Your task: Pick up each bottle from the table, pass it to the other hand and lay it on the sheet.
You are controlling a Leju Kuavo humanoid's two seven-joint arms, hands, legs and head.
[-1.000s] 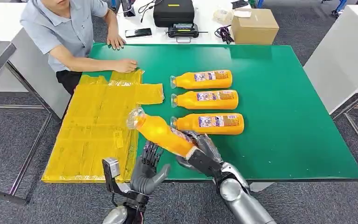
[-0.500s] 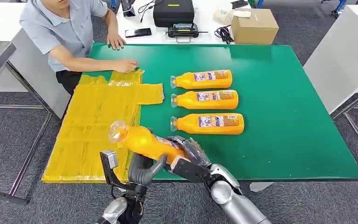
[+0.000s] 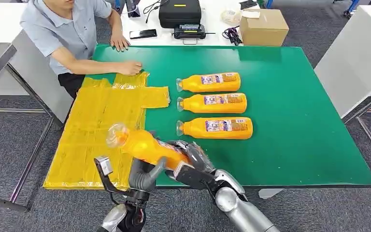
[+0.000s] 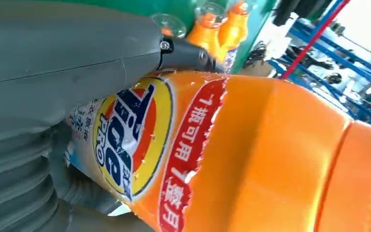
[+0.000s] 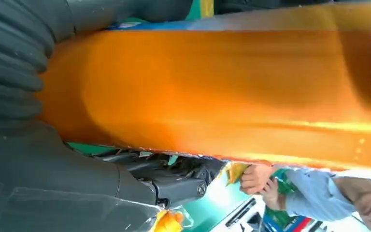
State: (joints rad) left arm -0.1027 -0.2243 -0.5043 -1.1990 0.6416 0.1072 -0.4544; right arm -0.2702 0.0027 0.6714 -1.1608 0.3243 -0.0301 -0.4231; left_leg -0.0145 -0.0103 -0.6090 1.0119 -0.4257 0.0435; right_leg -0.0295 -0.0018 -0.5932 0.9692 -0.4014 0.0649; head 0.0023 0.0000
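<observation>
An orange bottle with a clear cap hangs tilted over the table's near edge, cap toward the yellow sheet. My right hand is letting go of its lower body. My left hand wraps it from below, thumb against its side. The left wrist view has my left hand closed around the labelled bottle. The right wrist view has my right hand opening around the bottle. Three more orange bottles lie in a row on the green table.
A person sits at the far left corner, one hand resting on the sheet's far edge. A cardboard box and a black case stand beyond the table. White tables flank both sides.
The held bottle has moved left toward the sheet with my right hand. My left hand has risen from open below it and closed around its body.
</observation>
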